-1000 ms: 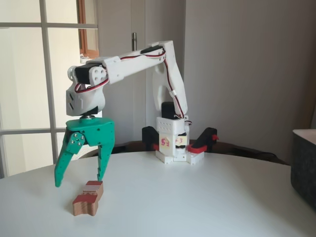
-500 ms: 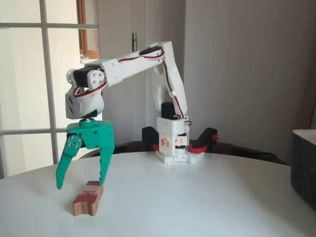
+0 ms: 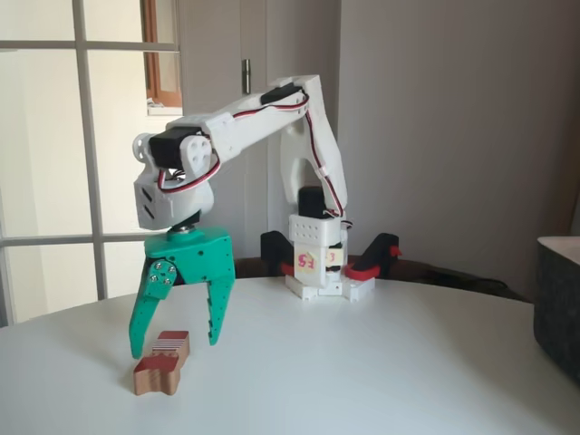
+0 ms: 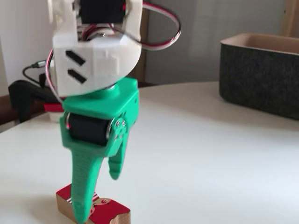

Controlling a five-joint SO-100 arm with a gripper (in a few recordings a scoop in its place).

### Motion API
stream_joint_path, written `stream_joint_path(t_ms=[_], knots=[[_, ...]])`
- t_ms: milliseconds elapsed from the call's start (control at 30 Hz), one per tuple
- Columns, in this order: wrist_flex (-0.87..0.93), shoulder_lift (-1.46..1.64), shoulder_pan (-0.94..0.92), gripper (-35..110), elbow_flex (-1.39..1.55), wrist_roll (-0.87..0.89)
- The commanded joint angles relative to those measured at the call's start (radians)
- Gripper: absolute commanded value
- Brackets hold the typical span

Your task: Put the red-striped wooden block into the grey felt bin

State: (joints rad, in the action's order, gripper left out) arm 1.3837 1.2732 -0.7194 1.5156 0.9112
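Since half a second ago, we see the gripper (image 3: 175, 343) has swung to the right in the fixed view that faces the arm, so of its spread green fingers (image 3: 217, 313) the left is now close to the block's left side and the right well clear to its right. Both fingers point down with a wide gap between them, holding nothing; the tips hang close above the table (image 3: 362, 362) on either side of the block's far end. In the closer fixed view the gripper (image 4: 96, 196) is just in front of the block (image 4: 100, 211), with one finger (image 4: 84, 186) covering part of it, and we cannot tell whether it touches the wood.

We find the block lying flat on the table, light-brown wood with a red band along its top and, on the end nearest the gripper, a face of thin red and white stripes. Its near end looks notched.

Above the gripper comes the white wrist housing (image 3: 172, 195) with red and white cable looping over it, then the white arm reaching back to its base (image 3: 319, 272) behind the block.

Well apart from the block, at the right edge, stands the dark grey felt bin (image 3: 557, 304), its walls fuzzy and its rim (image 4: 261, 39) paler.
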Motion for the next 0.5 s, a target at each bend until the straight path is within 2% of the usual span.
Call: stream_joint_path(t_ms=[0, 467], knots=[[0.025, -0.002, 0.006, 29, -0.014, -0.003], [-0.066, -0.049, -0.040, 27, -0.023, 0.089]])
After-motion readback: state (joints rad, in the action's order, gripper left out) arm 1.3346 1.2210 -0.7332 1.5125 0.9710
